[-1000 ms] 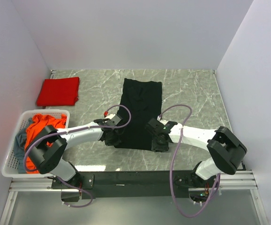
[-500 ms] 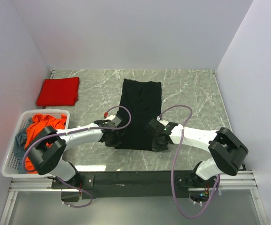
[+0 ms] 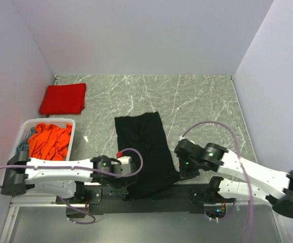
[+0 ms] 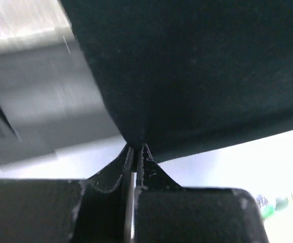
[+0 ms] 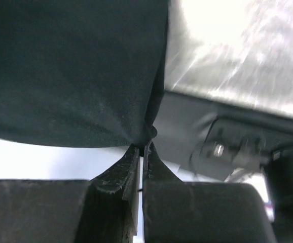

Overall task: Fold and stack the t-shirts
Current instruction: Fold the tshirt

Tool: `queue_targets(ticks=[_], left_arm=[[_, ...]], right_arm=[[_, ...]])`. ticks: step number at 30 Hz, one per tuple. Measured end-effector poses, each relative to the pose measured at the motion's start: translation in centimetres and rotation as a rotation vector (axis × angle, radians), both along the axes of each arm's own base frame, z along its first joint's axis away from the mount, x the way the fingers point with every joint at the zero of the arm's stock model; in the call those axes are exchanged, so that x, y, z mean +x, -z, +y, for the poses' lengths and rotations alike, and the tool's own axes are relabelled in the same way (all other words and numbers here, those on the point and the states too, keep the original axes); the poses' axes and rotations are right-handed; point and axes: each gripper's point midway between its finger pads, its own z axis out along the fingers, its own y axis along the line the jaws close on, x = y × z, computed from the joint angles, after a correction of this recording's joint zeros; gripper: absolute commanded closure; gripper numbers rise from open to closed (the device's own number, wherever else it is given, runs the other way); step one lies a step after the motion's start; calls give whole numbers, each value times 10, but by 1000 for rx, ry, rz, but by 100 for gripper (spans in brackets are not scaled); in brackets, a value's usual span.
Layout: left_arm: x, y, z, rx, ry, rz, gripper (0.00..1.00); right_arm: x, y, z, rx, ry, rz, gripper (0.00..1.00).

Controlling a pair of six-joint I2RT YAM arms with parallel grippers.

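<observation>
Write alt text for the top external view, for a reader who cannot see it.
The left gripper and right gripper, both shut, pinch the near corners of a black t-shirt lying on a marble table. A folded red t-shirt sits far left; nearer, a white basket holds an orange-red shirt and a grey-blue shirt.

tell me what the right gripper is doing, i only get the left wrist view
observer: the right gripper is shut on the black t-shirt, at its near right corner.
operator: where's the rest of the shirt
observer: it lies lengthwise on the table, far end toward the middle.
operator: any other shirts out
observer: a folded red t-shirt lies at the far left corner.
</observation>
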Motion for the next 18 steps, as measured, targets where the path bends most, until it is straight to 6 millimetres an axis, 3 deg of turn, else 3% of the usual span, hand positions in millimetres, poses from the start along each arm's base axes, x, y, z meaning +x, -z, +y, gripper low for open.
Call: queue_targets(ticks=[2, 5, 8, 12, 18], left_arm=[[-20, -17, -1, -36, 10, 37, 99], [-17, -37, -5, -56, -43, 42, 99], [9, -55, -9, -78, -123, 20, 99], [60, -68, -2, -88, -249, -50, 99], [102, -77, 8, -89, -292, -118, 99]], right_arm=[[-4, -27, 0, 61, -5, -19, 100], [2, -59, 0, 104, -2, -59, 100], [18, -78, -5, 84, 26, -100, 100], [46, -92, -8, 28, 53, -133, 100], [90, -115, 1, -1, 35, -183, 100]])
